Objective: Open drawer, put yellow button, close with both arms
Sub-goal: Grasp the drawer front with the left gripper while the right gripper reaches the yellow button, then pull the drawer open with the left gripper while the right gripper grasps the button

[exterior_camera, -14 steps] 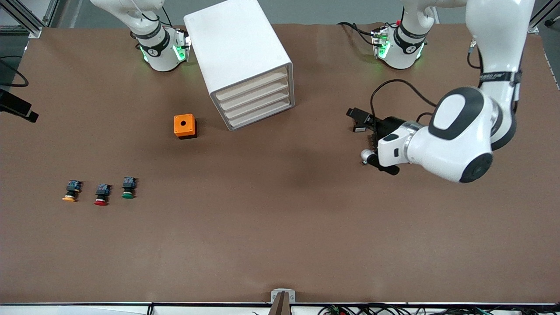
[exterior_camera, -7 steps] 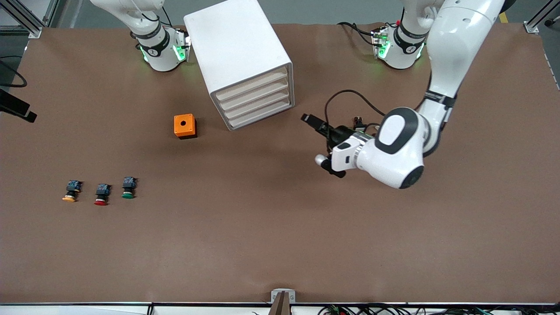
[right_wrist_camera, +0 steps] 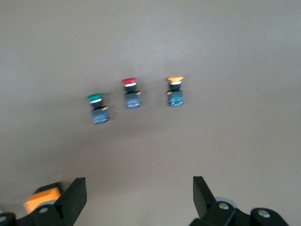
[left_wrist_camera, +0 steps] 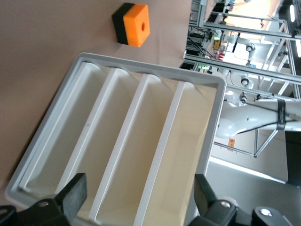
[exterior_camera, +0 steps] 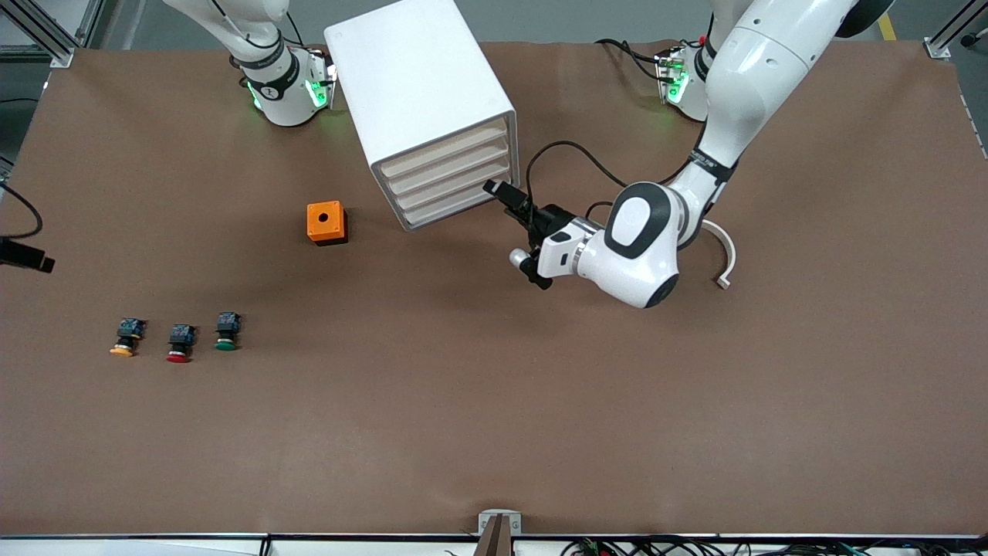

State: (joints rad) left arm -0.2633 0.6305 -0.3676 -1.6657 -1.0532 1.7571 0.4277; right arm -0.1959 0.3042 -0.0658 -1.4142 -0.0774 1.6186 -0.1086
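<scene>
The white cabinet [exterior_camera: 421, 93] stands near the arms' bases with all four drawers shut. The topmost drawer [exterior_camera: 444, 147] fills part of the left wrist view [left_wrist_camera: 195, 141]. My left gripper [exterior_camera: 500, 189] is open and empty, just in front of the drawer fronts at the cabinet corner toward the left arm's end, in the left wrist view [left_wrist_camera: 139, 187]. The yellow button [exterior_camera: 123, 340] lies on the table toward the right arm's end. My right gripper [right_wrist_camera: 139, 188] is open and empty, high over the table, looking down at the yellow button [right_wrist_camera: 175, 89].
A red button [exterior_camera: 179, 346] and a green button [exterior_camera: 226, 333] lie beside the yellow one. An orange box [exterior_camera: 326, 222] with a hole sits next to the cabinet. A white curved strip [exterior_camera: 725, 259] lies by the left arm's forearm.
The left arm swung across the table toward the cabinet, bringing its open gripper up to the drawer fronts. The buttons, the orange box and the cabinet have not moved.
</scene>
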